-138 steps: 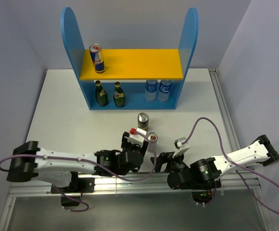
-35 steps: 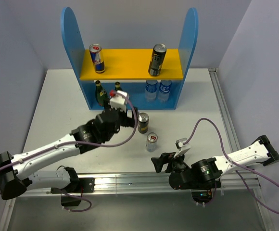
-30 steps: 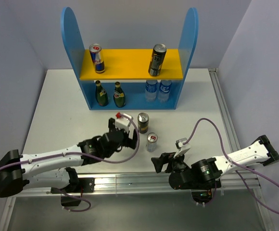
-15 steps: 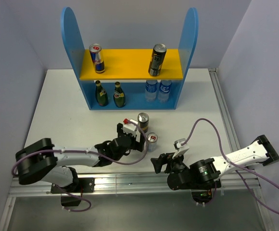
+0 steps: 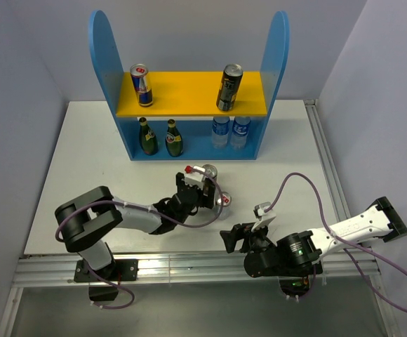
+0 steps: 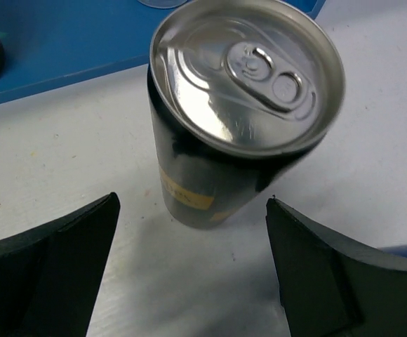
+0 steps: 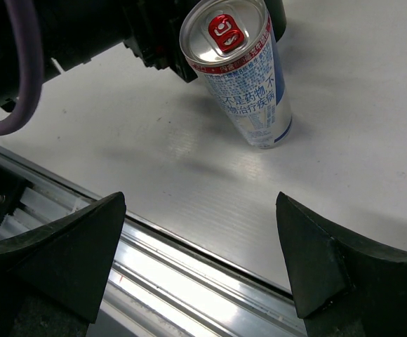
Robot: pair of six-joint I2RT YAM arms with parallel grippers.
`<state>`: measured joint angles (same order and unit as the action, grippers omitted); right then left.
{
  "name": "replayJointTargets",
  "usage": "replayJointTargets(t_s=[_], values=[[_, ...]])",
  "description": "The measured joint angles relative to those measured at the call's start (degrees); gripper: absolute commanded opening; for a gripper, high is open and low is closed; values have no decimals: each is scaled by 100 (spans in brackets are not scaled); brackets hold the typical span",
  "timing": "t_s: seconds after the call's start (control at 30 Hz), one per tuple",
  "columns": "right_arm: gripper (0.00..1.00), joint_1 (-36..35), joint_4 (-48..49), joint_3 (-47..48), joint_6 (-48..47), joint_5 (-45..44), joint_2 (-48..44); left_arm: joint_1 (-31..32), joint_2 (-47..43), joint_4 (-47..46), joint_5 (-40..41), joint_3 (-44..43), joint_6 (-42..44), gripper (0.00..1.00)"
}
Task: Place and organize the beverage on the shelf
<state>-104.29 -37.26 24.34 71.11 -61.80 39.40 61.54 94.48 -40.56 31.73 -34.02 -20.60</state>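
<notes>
Straddles the dark can with left gripper spread wide, silver can just beside; right gripper agape, empty. Overhead, both cans half hidden by the wrist.

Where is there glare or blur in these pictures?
Left wrist view: bright glare on the lid of the dark can, its right rim slightly blurred. Right wrist view: the silver can is sharp, with a soft shadow to its left; the rail glints.

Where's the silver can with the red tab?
Top view: the slim silver can stands on the white table, just right of the left gripper, nearer than the tall dark can.
</notes>
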Motion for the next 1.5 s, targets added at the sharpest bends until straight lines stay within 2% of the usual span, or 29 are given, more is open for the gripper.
replayJointTargets(t_s=[0.13, 0.23, 0.27, 0.3, 0.33, 0.37, 0.4, 0.47, 0.57, 0.77, 0.93, 1.07, 1.27, 1.5], values=[[95, 0, -2, 0, 0, 0, 0, -118, 225, -214, -70, -116, 37, 87], [95, -2, -2, 0, 0, 0, 0, -190, 378, -391, -146, -192, 55, 78], [95, -2, -2, 0, 0, 0, 0, -203, 409, -424, -173, -210, 63, 69], [95, -2, -2, 0, 0, 0, 0, -219, 450, -463, -219, -240, 68, 65], [95, -2, -2, 0, 0, 0, 0, -223, 481, -479, -229, -273, 107, 46], [95, -2, -2, 0, 0, 0, 0, -236, 505, -476, -240, -313, 149, 46], [95, -4, -2, 0, 0, 0, 0, -254, 518, -479, -260, -332, 199, 30], [95, -7, -2, 0, 0, 0, 0, -278, 518, -444, -254, -372, 212, 14], [95, -9, -2, 0, 0, 0, -2, -297, 511, -402, -254, -372, 245, 1], [95, -9, 0, 0, -2, 0, -2, -302, -35, 400, -232, -345, 256, 0], [95, -9, 0, 0, -2, 0, 0, -302, -1167, 1239, -116, -295, 304, 0], [95, -9, 2, 0, -4, 0, 0, -304, -1849, 1934, 42, -586, 393, 0], [95, -9, 0, 0, -4, 0, 2, -326, -2094, 2977, 116, -1718, 682, 0], [95, -9, 0, 0, -2, 0, 9, -535, -1827, 3998, -24, -3727, 1047, 0]])
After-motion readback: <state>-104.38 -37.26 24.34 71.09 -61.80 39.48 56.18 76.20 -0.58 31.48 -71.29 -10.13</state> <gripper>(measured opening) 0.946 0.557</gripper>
